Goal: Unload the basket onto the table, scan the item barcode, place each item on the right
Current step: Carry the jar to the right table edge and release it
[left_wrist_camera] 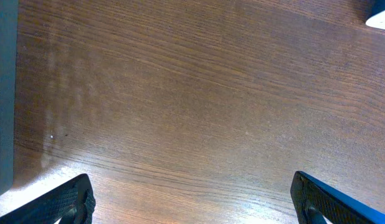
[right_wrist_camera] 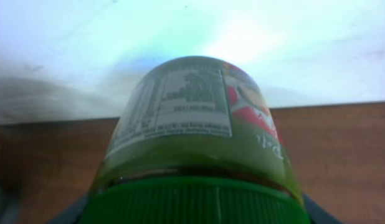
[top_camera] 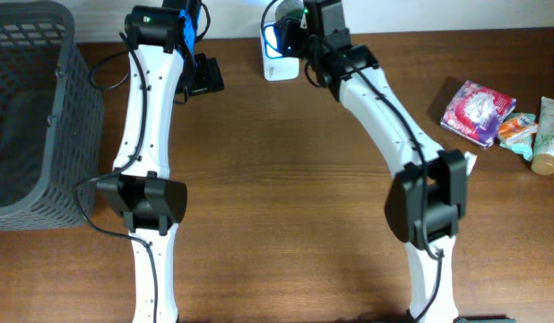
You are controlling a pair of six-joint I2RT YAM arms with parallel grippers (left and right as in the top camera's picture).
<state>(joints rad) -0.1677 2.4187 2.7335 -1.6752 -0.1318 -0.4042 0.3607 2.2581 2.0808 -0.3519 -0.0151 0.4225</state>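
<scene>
The right gripper (top_camera: 293, 34) clamps the jar (right_wrist_camera: 192, 124) by its cap, in the air near the scanner (top_camera: 278, 65) — presumably to present the barcode (left gripper (left_wrist_camera: 192, 198), left of the scanner, gapes empty).

Grey basket (top_camera: 26, 117) far left, white scanner (top_camera: 279, 67) top centre — pink packet (top_camera: 477, 112), tube (top_camera: 548, 135) at right
</scene>
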